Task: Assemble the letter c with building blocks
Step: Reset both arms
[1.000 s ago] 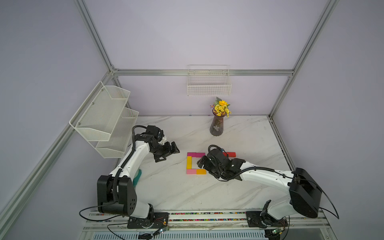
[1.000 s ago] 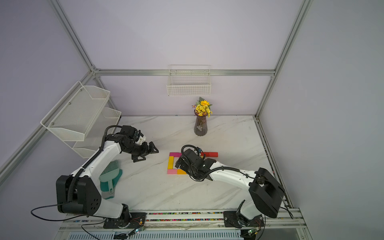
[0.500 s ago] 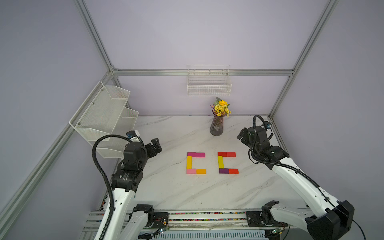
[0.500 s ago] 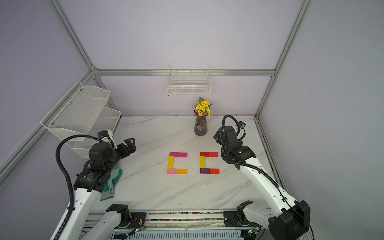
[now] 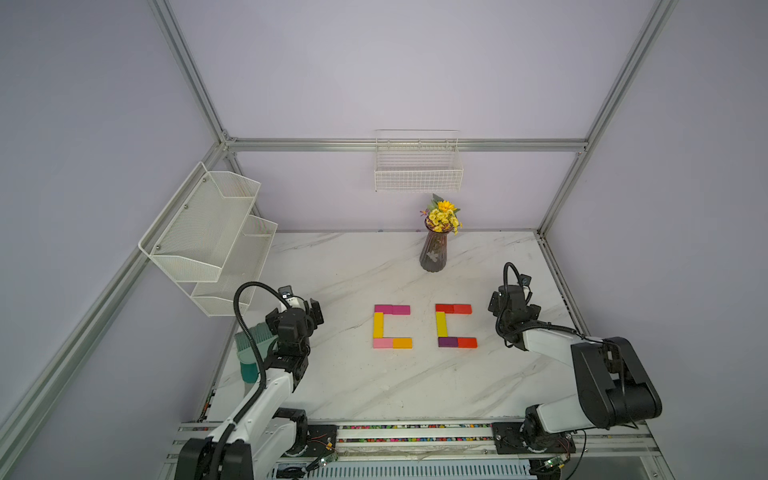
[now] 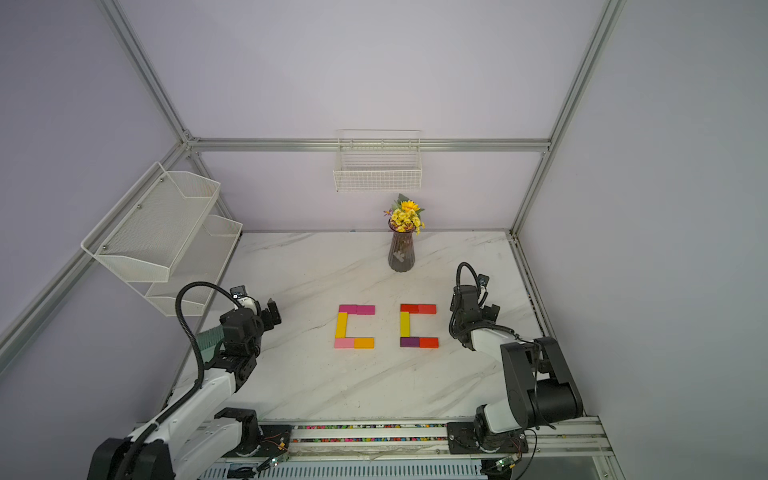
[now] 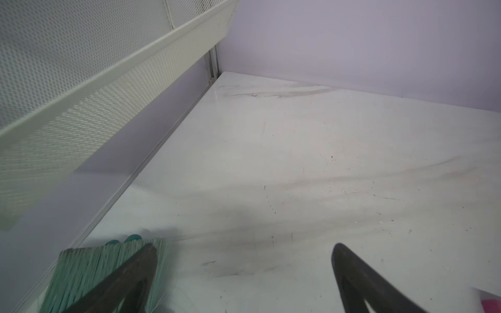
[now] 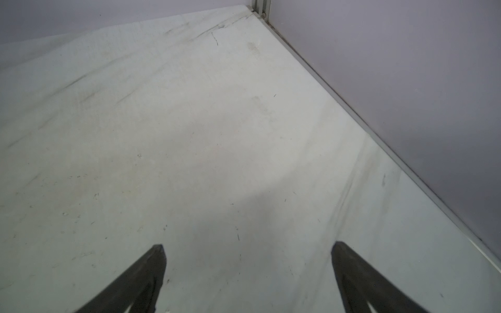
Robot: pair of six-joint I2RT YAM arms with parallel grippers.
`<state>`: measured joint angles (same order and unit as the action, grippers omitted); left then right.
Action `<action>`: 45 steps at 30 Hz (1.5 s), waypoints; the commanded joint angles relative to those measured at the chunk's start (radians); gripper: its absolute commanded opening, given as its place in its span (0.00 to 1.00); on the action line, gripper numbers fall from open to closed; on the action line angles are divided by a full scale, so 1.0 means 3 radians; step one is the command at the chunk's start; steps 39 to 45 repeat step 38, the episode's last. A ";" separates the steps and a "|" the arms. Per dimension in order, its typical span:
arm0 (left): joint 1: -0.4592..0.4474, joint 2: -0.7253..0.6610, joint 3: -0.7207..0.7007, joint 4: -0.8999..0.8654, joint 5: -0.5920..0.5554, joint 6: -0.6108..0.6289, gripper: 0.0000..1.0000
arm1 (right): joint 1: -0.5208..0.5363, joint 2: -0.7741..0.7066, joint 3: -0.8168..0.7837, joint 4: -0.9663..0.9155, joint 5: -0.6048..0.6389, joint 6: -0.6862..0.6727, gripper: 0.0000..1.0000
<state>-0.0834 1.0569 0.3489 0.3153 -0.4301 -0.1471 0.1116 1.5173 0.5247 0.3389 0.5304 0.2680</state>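
The building blocks (image 5: 441,324) are lying flat in front of the vase (image 5: 434,253), forming two C shapes side by side (each with a yellow spine). The left gripper (image 7: 244,249) and right gripper (image 8: 248,248) are hovering to the vase's front-left and front-right, jaws spread wide, holding nothing.

Dark flower vase (image 5: 434,255) near back wall, wire basket (image 5: 418,174) above, mesh shelf (image 5: 208,237), green brush (image 5: 248,371)

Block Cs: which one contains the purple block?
The red-topped C: purple block sits at its bottom corner. The magenta-topped C has a pink block there.
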 commanded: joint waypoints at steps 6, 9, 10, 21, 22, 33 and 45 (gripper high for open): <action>0.0081 0.1214 -0.0010 0.1812 0.0167 0.0375 1.00 | -0.0570 0.0584 -0.0277 0.2091 -0.1362 -0.0335 0.97; 0.0096 0.1634 -0.0016 0.2219 0.0274 0.0446 1.00 | -0.0485 0.0941 -0.0352 0.2658 -0.1765 -0.0557 0.97; 0.0098 0.1710 0.0051 0.2205 0.0287 0.0479 1.00 | -0.0480 0.0909 -0.0300 0.2436 -0.1662 -0.0530 0.97; 0.0252 0.1698 0.0179 0.1919 0.0571 0.0378 1.00 | -0.0367 0.0831 -0.0269 0.2294 -0.1358 -0.0605 0.97; 0.0252 0.1698 0.0180 0.1919 0.0570 0.0378 1.00 | -0.0367 0.0882 -0.0284 0.2431 -0.1385 -0.0624 0.97; 0.0252 0.1703 0.0178 0.1920 0.0570 0.0378 1.00 | -0.0290 0.0910 -0.0138 0.2159 -0.1431 -0.0695 0.97; 0.0248 0.1692 0.0170 0.1930 0.0570 0.0378 1.00 | -0.0290 0.0889 -0.0199 0.2272 -0.1427 -0.0721 0.97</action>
